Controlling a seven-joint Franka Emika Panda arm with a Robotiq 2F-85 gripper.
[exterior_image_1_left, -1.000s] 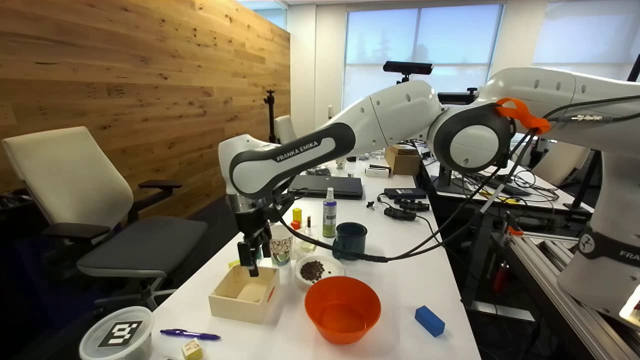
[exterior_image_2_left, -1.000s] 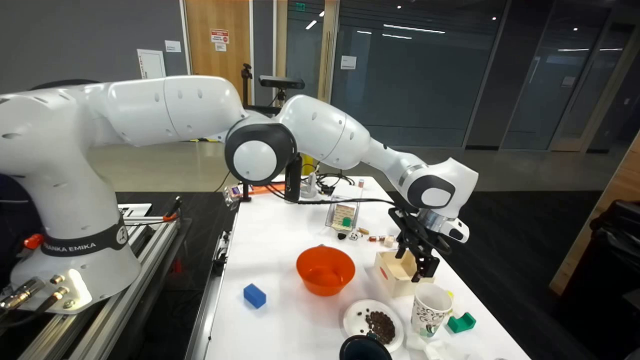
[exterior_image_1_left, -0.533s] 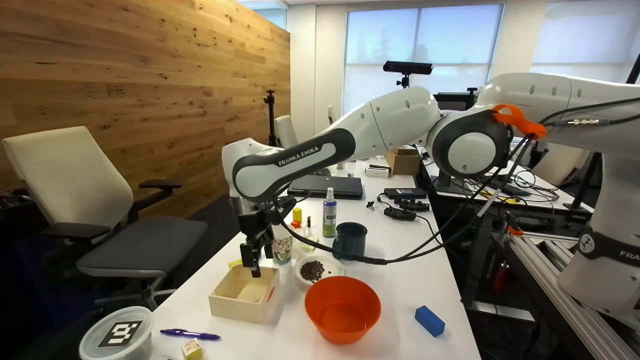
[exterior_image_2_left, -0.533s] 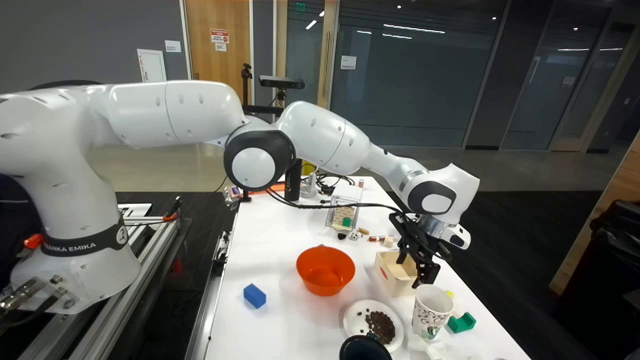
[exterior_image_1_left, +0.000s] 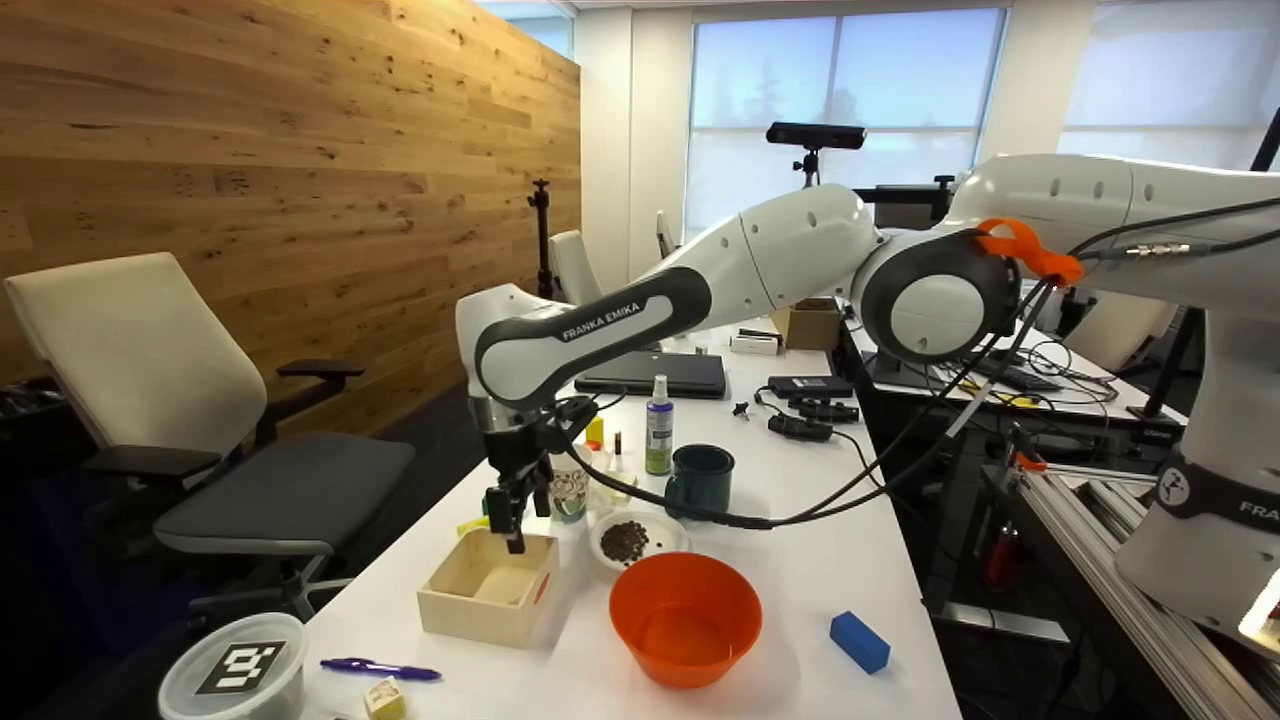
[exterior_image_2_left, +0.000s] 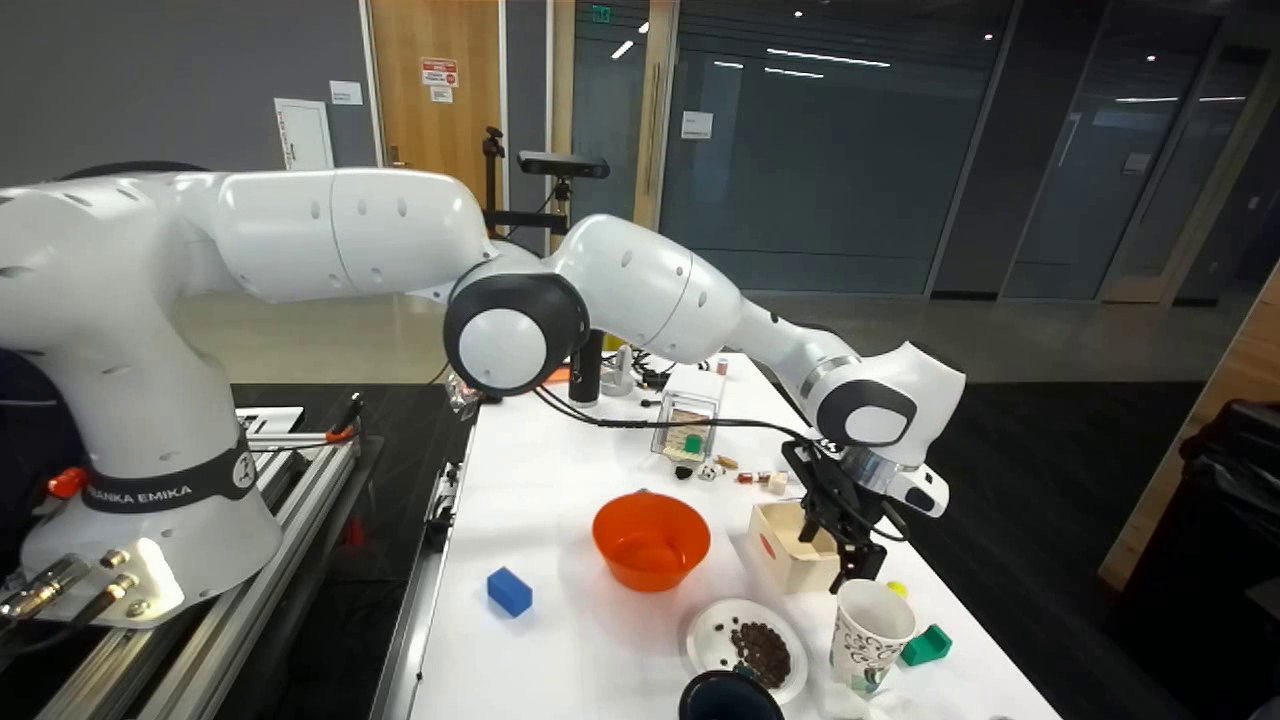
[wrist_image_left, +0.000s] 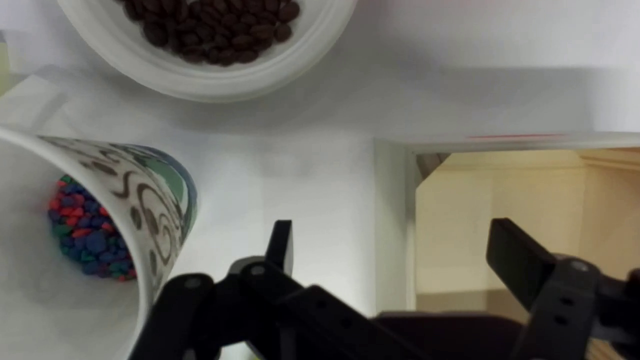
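Nothing sits between the fingers of my gripper (wrist_image_left: 392, 245), which stands wide open with its fingertips pointing down. In the wrist view one finger (wrist_image_left: 520, 260) is over the inside of a pale wooden box (wrist_image_left: 392, 225), the other over the white table beside it. The box (exterior_image_1_left: 470, 615) lies below the gripper (exterior_image_1_left: 528, 530). Close by the outer finger is a patterned paper cup (wrist_image_left: 150, 215), holding red, blue and green pieces (wrist_image_left: 92, 235). The finger's linkage overlaps the cup's rim in that view; contact I cannot tell. A white plate (wrist_image_left: 225, 90) carries dark brown beans (wrist_image_left: 220, 35).
An orange bowl (exterior_image_1_left: 685, 625) and a blue block (exterior_image_1_left: 860, 642) stand on the table. Near the cup are a dark teal mug (exterior_image_1_left: 700, 482), a spray bottle (exterior_image_1_left: 659, 435) and a green block (exterior_image_2_left: 926, 645). A pen (exterior_image_1_left: 380, 668) and lidded tub (exterior_image_1_left: 235, 665) lie past the box.
The arm has come down somewhat and shifted from the box towards the cup. The cup has slid slightly in the same direction. The gripper has stayed open.
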